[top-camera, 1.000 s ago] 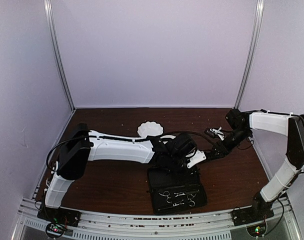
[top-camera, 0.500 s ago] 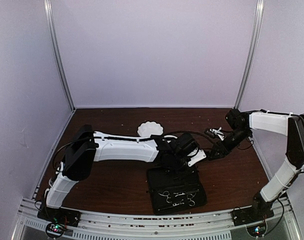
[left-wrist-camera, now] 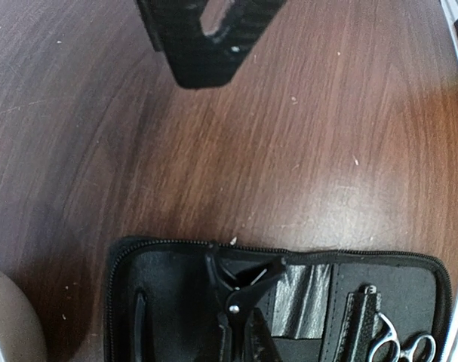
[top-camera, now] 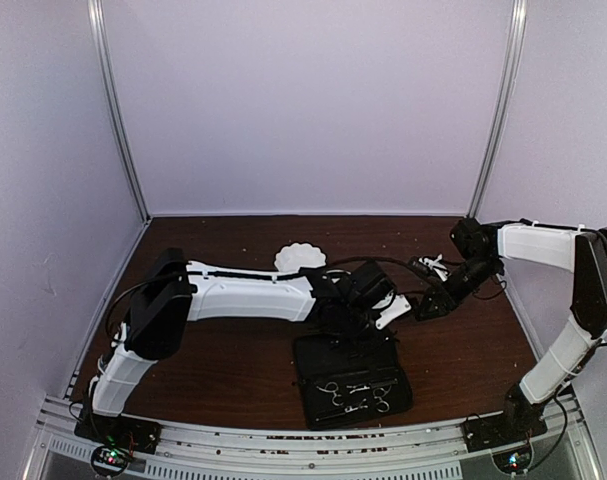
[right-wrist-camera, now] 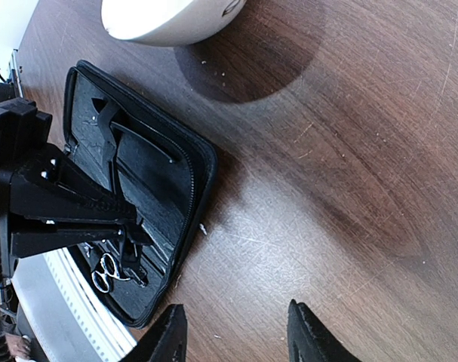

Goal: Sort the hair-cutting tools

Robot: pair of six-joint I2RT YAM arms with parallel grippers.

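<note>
Lying in the open case (top-camera: 313, 365) (6 o'clock on the counter (top-camera: 213, 360)): scissors (top-camera: 358, 398)
Left jaws: together, above the case's 12 o'clock edge
Right jaws: apart, empty

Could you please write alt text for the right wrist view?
An open black zip case lies on the brown table, silver scissors inside. A white bowl sits at the top edge; the right arm's fingers stand apart, empty.
</note>
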